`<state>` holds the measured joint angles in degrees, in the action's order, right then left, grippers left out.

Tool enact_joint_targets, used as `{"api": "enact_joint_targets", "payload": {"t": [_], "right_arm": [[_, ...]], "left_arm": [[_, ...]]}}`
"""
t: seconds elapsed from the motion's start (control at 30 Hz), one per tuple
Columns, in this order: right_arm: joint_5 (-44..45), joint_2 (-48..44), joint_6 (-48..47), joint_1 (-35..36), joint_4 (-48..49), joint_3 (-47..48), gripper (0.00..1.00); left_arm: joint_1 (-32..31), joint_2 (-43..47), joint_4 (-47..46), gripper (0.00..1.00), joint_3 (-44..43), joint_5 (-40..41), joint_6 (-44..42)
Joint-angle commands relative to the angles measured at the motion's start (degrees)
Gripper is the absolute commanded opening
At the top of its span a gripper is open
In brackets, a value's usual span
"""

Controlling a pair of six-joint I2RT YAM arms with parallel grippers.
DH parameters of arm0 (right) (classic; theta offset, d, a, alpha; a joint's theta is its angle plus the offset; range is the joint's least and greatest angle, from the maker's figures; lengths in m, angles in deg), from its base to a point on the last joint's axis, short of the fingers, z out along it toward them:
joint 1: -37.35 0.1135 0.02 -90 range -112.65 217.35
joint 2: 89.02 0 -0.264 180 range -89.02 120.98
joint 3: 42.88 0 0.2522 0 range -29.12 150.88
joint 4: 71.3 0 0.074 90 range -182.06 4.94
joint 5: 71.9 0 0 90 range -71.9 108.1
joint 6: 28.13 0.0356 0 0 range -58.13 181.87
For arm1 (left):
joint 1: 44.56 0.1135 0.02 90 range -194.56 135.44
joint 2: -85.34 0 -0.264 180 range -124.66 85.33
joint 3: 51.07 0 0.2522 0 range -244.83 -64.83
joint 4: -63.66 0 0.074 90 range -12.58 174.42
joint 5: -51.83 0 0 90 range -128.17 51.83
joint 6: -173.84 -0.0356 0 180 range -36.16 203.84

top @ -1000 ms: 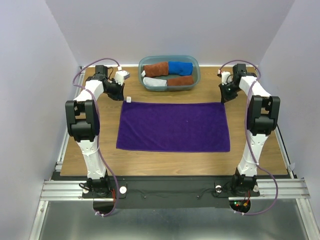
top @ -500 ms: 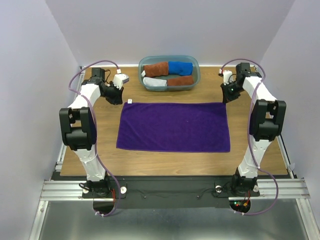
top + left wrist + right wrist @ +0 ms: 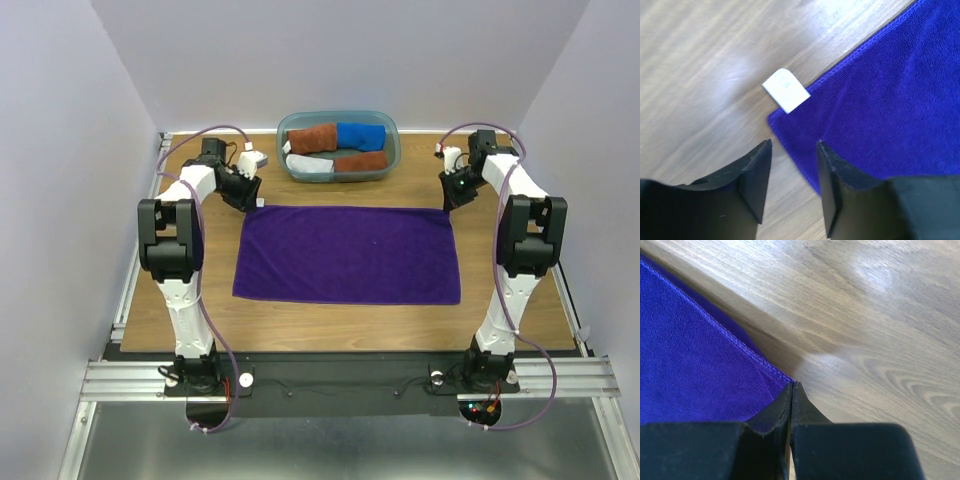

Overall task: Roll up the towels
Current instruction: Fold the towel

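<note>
A deep purple towel (image 3: pixel 347 253) lies flat and unrolled in the middle of the table. Its white tag (image 3: pixel 786 90) sticks out at the far left corner. My left gripper (image 3: pixel 254 199) hovers over that corner, open, with one finger over wood and the other over the cloth edge (image 3: pixel 794 150); nothing is between them. My right gripper (image 3: pixel 447 202) is shut, its tips (image 3: pixel 792 385) resting at the towel's far right corner (image 3: pixel 700 355), with the cloth pinched between them.
A teal-grey tub (image 3: pixel 338 114) stands at the back centre. It holds rolled towels: rust-brown (image 3: pixel 312 138), blue (image 3: pixel 361 135), pale grey (image 3: pixel 310 166) and a second brown one (image 3: pixel 362 161). Walls close in on both sides and behind.
My left gripper swung in toward the towel's tagged corner and opened from shut. My right gripper shifted slightly with the far right corner and stayed shut. The rest of the towel has not moved.
</note>
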<state>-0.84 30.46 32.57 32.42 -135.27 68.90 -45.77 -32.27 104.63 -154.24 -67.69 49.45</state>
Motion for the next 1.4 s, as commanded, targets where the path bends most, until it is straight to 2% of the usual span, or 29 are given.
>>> {"api": "enact_joint_targets", "payload": {"t": [0.0, 0.6, 0.9, 1.1, 1.2, 1.23, 1.3, 1.37], "right_arm": [[-0.48, -0.21, -0.06, -0.61, -0.32, 2.88, 0.00], [-0.40, 0.93, -0.49, -0.61, -0.76, 2.62, 0.01], [0.13, 1.37, -0.76, -0.70, -0.76, 2.88, 0.00], [0.31, 1.90, -0.85, -0.78, -0.85, 3.14, 0.01], [0.31, 2.42, -0.67, -0.70, -0.76, 3.41, 0.01], [0.22, 2.42, -0.67, -0.70, -0.76, 3.41, 0.01], [0.22, 2.51, -0.58, -0.78, -0.76, 3.67, 0.01], [0.31, 2.34, -0.67, -0.87, -0.76, 3.93, 0.01]], "left_arm": [[-1.16, -0.35, -1.53, 0.49, -2.70, 1.39, 1.61], [-1.95, -4.65, -3.30, 0.43, -5.60, 5.44, 2.84], [-2.04, -5.36, -2.94, 0.43, -3.85, 6.14, 1.96], [-2.21, -4.66, -2.94, 0.31, -1.48, 7.37, 0.73], [-2.21, -4.57, -2.86, 0.19, -1.12, 7.37, 0.20], [-2.21, -4.39, -2.68, 0.09, -1.21, 6.59, 0.20], [-2.21, -3.78, -2.59, 0.01, -1.65, 5.70, 0.64], [-2.21, -3.25, -2.07, 0.00, -2.78, 4.48, 0.99]]}}
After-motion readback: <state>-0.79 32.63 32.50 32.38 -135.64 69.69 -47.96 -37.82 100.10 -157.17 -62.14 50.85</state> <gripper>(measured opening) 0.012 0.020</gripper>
